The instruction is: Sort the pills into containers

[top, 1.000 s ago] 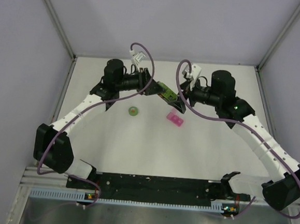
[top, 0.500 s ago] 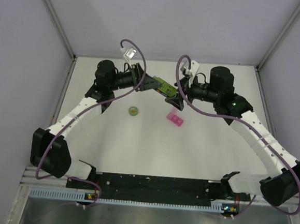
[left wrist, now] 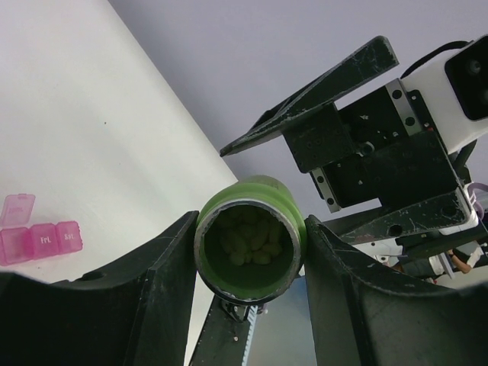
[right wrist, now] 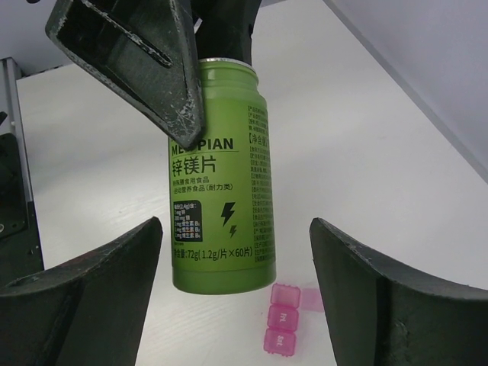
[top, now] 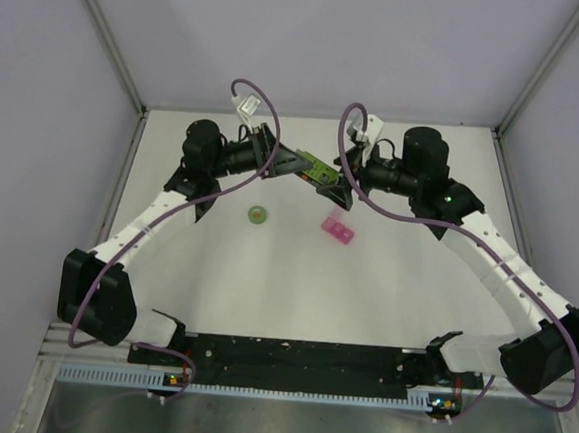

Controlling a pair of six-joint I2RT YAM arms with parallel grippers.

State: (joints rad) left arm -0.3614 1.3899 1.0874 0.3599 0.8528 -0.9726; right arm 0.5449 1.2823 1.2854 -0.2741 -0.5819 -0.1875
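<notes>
The left claw [left wrist: 250, 255] is clamped on the green bottle [right wrist: 221, 175], one dark finger pressed against each side of the neck just behind the rim. It holds the bottle raised off the surface [top: 384, 284] over the far middle, between the two arms. The bottle has no cap on. Its open mouth faces back along the left claw toward that wrist, and pale pills [left wrist: 248, 240] are heaped inside. The bottle's base points toward the right arm, and its printed label shows clearly in the right wrist view. The right claw [right wrist: 236, 229] stands open with its two fingers spread either side of the bottle's base end. The finger on the left of that view sits just beside the bottle wall, while the other is clearly apart from it, so this claw grips nothing. In the overhead view the two claws meet tip to tip with the bottle between them, tilted across the gap. On the surface below, a little nearer and to the right of the bottle, lies the pink pill box [top: 338, 228], a short row of joined square compartments. The lid of the end compartment is flipped open and the other two are closed. A small round green cap [top: 258, 214] lies flat on the surface to the left of the pill box, apart from it and on the left arm's side.
</notes>
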